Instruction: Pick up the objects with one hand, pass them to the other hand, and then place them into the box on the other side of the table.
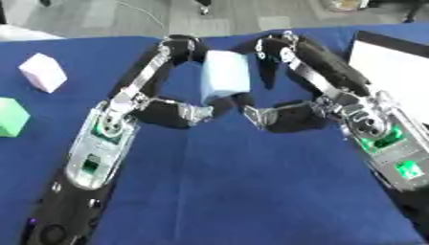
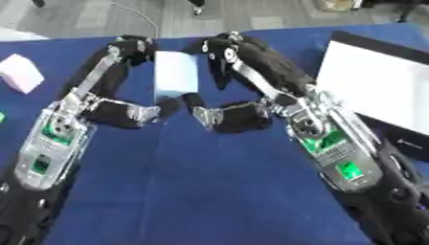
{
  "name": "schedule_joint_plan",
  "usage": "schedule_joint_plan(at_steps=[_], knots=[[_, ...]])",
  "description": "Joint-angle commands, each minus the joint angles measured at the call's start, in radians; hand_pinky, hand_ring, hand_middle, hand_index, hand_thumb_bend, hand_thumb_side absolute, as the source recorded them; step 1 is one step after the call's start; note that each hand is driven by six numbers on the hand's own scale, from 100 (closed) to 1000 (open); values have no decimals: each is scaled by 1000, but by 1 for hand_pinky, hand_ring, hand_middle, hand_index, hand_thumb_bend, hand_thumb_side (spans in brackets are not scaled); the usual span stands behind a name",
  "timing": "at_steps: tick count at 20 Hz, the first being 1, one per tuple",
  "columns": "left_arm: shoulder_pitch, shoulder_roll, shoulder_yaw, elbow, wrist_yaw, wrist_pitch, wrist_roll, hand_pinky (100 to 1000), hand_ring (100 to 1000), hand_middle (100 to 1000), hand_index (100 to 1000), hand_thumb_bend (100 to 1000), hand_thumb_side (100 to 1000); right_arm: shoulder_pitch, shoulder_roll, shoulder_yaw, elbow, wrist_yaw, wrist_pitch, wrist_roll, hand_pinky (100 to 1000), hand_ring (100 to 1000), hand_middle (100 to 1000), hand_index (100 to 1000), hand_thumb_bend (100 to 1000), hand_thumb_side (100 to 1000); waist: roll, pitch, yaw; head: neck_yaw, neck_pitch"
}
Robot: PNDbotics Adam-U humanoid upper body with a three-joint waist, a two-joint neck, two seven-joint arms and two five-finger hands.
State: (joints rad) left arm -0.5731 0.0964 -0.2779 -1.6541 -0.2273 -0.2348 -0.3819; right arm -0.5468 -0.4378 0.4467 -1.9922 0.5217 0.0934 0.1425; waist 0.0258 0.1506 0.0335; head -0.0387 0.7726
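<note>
A light blue block (image 1: 226, 74) hangs above the blue table (image 1: 226, 191), between my two hands. My left hand (image 1: 155, 112) comes in from the left. Its fingers (image 1: 179, 48) curl against the block's upper left side, and its thumb sits under the lower left corner. My right hand (image 1: 301, 117) mirrors it from the right, with fingers (image 1: 276, 48) curled at the block's upper right side and thumb near the lower right corner. Both hands close round the block. The white box (image 2: 377, 81) stands at the table's right edge.
A pale pink cube (image 1: 42, 72) and a green cube (image 1: 10, 117) lie on the table at the far left. Grey floor shows beyond the table's far edge.
</note>
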Motion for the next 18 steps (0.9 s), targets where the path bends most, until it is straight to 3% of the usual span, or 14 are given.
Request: schedule_joint_plan(at_steps=[1, 11, 18], knots=[[-12, -6, -37, -26, -35, -19, -32, 738, 636, 621, 744, 633, 368, -28, -4, -27, -8, 1, 6, -25, 430, 806, 273, 438, 100, 277, -9, 5, -1, 1, -3], [-15, 4, -20, -11, -131, -32, -2, 754, 685, 686, 800, 768, 453, -23, -3, -27, -8, 8, -7, -24, 434, 813, 287, 423, 100, 271, -11, 6, -2, 1, -3], [-18, 1, -5, 28, -174, 2, 99, 745, 684, 686, 800, 783, 500, -19, -5, -37, -8, -18, -12, -21, 434, 821, 300, 419, 100, 274, -14, 7, -6, -1, -3]])
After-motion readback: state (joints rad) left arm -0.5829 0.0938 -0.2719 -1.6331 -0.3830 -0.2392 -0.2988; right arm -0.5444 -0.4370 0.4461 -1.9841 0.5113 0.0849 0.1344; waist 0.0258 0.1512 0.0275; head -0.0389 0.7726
